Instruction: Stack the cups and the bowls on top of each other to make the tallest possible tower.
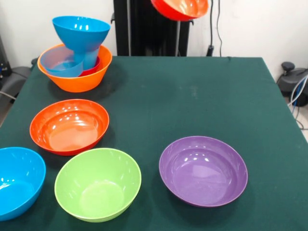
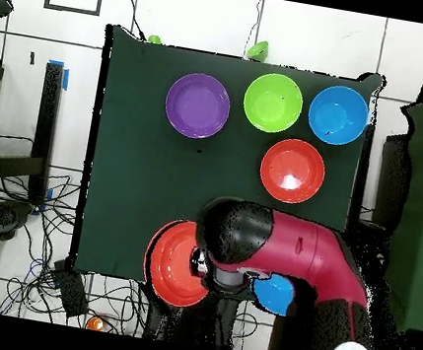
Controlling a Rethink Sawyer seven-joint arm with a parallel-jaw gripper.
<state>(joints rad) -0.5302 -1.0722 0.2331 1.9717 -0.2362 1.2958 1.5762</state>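
A red-orange bowl [image 1: 180, 8] hangs tilted in the air at the back of the table; it also shows in the overhead view [image 2: 174, 262]. My gripper [image 2: 204, 261] holds it by the rim, its fingers mostly hidden under the arm. At the back left an orange bowl [image 1: 74, 77] holds a light-blue cup [image 1: 60, 61], a small red cup [image 1: 92, 67] and a blue bowl [image 1: 81, 30] raised on a blue stem. A second red-orange bowl [image 1: 70, 126], a lime green bowl [image 1: 97, 184], a blue bowl [image 1: 17, 180] and a purple bowl [image 1: 203, 170] stand apart on the table.
The dark green table [image 1: 192, 96] has bare cloth at its middle and right. The black pedestal [image 1: 144, 26] stands behind the far edge. In the overhead view my red arm [image 2: 292, 256] covers most of the stack in the orange bowl.
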